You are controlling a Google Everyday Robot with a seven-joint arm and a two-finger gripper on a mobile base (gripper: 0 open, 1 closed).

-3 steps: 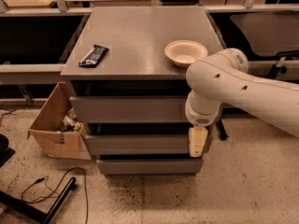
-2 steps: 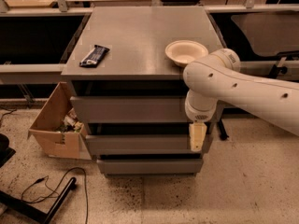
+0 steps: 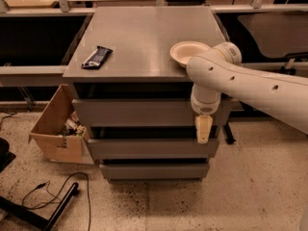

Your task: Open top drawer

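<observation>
The top drawer is the widest grey front, right under the cabinet top, with no handle. Two narrower grey fronts sit below it. My white arm reaches in from the right and bends down at the cabinet's right front corner. My gripper is cream-coloured and hangs pointing down in front of the right end of the top drawer, at its lower edge and over the dark gap below. I cannot tell whether it touches the front.
A white bowl sits at the cabinet top's right front edge, right next to my arm. A dark snack bar lies on the left. An open cardboard box stands on the floor at the left. Cables lie at the front left.
My gripper has moved a little at about the same height, in the picture from in front of the second drawer up to the top drawer's lower edge. The arm has shifted slightly left. The drawers have not moved.
</observation>
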